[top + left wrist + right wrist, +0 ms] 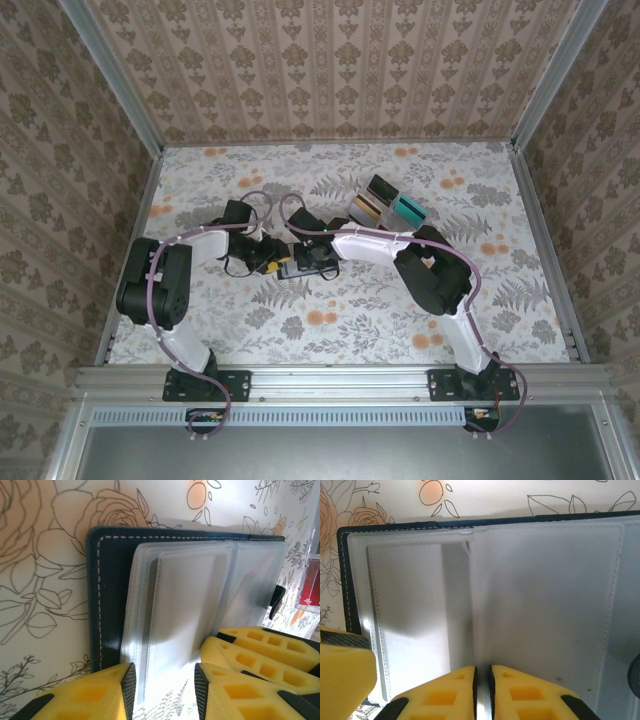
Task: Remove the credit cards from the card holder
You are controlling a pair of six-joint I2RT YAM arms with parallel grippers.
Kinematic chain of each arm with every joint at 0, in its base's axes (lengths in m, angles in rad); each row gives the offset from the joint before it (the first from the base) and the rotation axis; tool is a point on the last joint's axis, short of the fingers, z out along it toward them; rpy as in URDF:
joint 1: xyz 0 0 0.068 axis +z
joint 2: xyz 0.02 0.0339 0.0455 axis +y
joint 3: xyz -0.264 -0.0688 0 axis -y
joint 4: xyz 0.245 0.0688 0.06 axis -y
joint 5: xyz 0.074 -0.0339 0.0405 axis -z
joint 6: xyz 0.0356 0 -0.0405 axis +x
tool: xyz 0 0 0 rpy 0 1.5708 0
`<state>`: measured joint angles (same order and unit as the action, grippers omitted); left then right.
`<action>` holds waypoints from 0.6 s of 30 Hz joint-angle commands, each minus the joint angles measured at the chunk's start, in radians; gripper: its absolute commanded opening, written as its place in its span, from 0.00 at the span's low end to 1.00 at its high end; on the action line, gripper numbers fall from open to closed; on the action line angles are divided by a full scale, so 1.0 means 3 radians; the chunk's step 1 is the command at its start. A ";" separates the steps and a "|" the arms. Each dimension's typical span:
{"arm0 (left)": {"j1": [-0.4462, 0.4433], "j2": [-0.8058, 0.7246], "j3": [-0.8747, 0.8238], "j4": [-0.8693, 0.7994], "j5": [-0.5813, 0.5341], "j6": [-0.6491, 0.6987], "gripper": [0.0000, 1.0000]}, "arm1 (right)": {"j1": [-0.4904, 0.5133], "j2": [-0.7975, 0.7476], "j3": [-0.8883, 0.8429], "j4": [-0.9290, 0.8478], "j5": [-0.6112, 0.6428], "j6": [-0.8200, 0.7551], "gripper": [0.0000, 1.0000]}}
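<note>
Holding nearly closed jaws over the clear sleeves, the right gripper [482, 685] is working the card holder [107, 605] lying open on the table [350, 320]; the left gripper [164, 690] is straddling its edge, jaws apart.

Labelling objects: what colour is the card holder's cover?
The card holder: dark navy, white stitching; best in left wrist view.
</note>
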<state>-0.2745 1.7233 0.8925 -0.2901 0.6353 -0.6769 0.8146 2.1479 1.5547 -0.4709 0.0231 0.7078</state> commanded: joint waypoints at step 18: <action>-0.0030 -0.0116 -0.0004 0.0214 -0.0100 -0.0109 0.26 | -0.0053 0.0081 -0.0170 -0.0240 0.0039 0.0008 0.16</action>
<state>-0.2752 1.7077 0.8970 -0.2317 0.6128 -0.7033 0.8120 2.1456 1.5471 -0.4618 0.0177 0.7082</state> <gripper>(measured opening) 0.260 0.164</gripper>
